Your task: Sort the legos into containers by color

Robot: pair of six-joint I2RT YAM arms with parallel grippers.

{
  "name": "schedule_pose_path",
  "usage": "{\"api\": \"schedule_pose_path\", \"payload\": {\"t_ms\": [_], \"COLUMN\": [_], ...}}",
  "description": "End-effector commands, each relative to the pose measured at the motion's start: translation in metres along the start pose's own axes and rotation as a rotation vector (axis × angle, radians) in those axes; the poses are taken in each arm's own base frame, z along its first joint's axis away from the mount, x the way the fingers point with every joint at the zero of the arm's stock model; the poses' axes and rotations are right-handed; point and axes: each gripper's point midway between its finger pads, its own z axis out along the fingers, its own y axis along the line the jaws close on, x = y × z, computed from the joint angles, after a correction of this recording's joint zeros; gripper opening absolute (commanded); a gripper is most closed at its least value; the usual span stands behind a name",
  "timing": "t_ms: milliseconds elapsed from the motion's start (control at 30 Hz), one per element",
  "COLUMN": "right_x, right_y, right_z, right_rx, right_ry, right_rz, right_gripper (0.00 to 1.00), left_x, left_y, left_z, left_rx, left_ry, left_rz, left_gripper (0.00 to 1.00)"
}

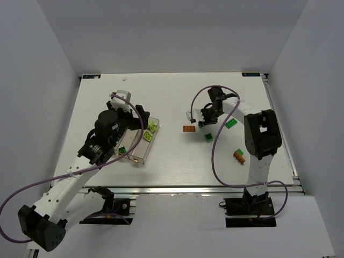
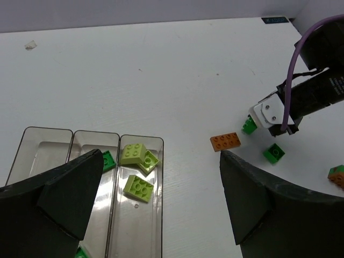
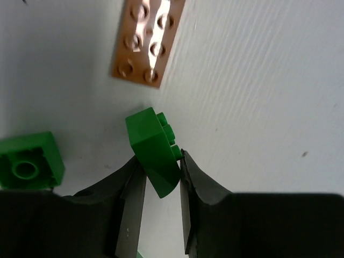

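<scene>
- Pick-up step: the right gripper (image 3: 159,185), well to the right of the containers (image 2: 161,177), is clamped on a dark green lego (image 3: 148,137).
- The left gripper (image 2: 158,196) hangs spread wide above the containers, holding nothing.
- Next move, likely: lift the lego and carry it over to the containers' green compartment.

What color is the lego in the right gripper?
Green. The lego shows best in the right wrist view.
</scene>
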Motion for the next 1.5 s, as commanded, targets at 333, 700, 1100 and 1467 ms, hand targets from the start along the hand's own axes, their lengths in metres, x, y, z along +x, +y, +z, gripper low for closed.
{"api": "schedule_pose_path", "payload": {"t_ms": [333,700,1100,1467], "right_x": [-0.234,-0.334,-0.387,-0.384], "right_y": [-0.030,-0.076,-0.109,-0.101], "right_z": [-0.019,-0.006,0.010,0.057], "right_rx": [0.205,0.474,0.640,0.602], "right_ry": [-0.342,-0.378,-0.423,-0.382], "right_rz": [-0.204,-0.378,-0.422,-0.455], "right_gripper": [0.05,0.03,0.22,0.51], "left_x": [-0.044,-0.071,-0.081,-0.084], "left_y": [0.039,0.064,0.062,0.056], "left_z": [-0.038,-0.079,-0.092,-0.094], "left_rx": [-0.184,-0.297,-0.272,-0.239], "left_ry": [-0.220,-0.407,-0.470,-0.478], "left_rz": [0.017,-0.009,-0.024,-0.018], "left_gripper": [0.98,0.98,0.98,0.98]}}
